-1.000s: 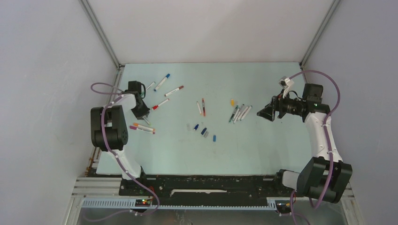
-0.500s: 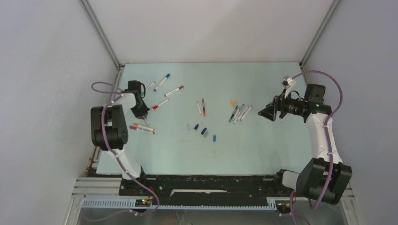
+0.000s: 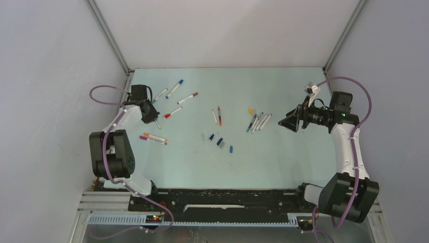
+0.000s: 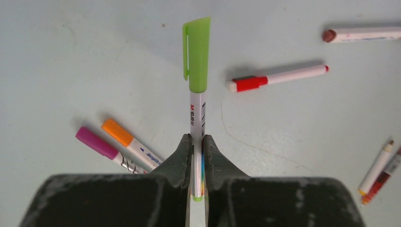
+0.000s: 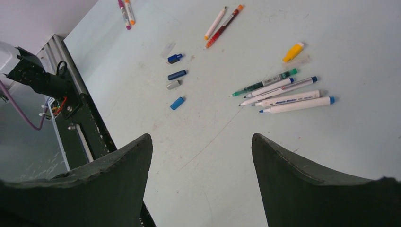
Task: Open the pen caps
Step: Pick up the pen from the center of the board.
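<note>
My left gripper (image 4: 197,138) is shut on the white barrel of a pen (image 4: 197,116) that sticks out ahead, its light green cap (image 4: 197,54) still on. From above, this gripper (image 3: 151,115) hangs over the table's far left. Capped pens lie below it: red (image 4: 276,78), orange (image 4: 125,137) and magenta (image 4: 97,143). Several loose pen caps (image 5: 176,80), blue and grey, lie mid-table, and a yellow cap (image 5: 293,52) lies near several uncapped pens (image 5: 283,94). My right gripper (image 5: 202,137) stands open and holds nothing, raised at the right (image 3: 288,121).
Two more capped pens, blue (image 3: 174,88) and dark red (image 3: 187,97), lie at the back left. Two pens (image 3: 217,115) lie side by side at the centre. The black rail (image 5: 82,127) runs along the table's near edge.
My left gripper has shut on the green-capped pen and carried it up off the table. The right arm has hardly moved.
</note>
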